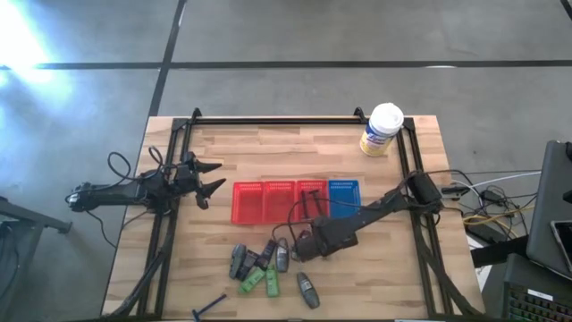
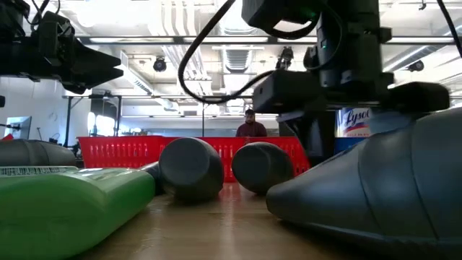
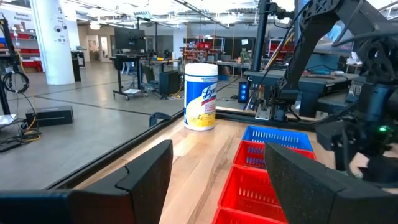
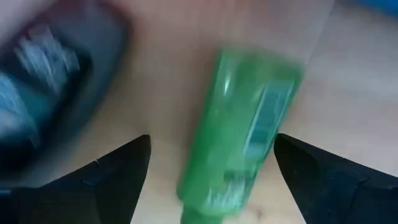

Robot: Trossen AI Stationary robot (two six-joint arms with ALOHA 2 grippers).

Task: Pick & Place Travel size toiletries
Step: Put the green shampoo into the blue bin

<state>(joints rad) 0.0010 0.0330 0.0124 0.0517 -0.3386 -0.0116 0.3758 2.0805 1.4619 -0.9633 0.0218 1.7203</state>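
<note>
We see the right gripper low over the cluster of toiletries near the front of the worktop, its fingers spread apart and holding nothing. In the right wrist view a green tube lies flat on the wood between the two fingers, touching neither; a dark grey bottle lies just beside it, outside one finger. From above, the cluster holds grey bottles, green tubes and dark packets packed close, some touching. A black razor stick lies apart at the front edge. Behind the cluster stands a row of three red baskets and one blue basket, near the right arm. The white-lidded tub stands at the far right corner, well apart.

The left gripper hangs over the left side of the worktop, fingers open and empty, with bare wood between it and the baskets. To the right of the cluster the wood is bare too.
</note>
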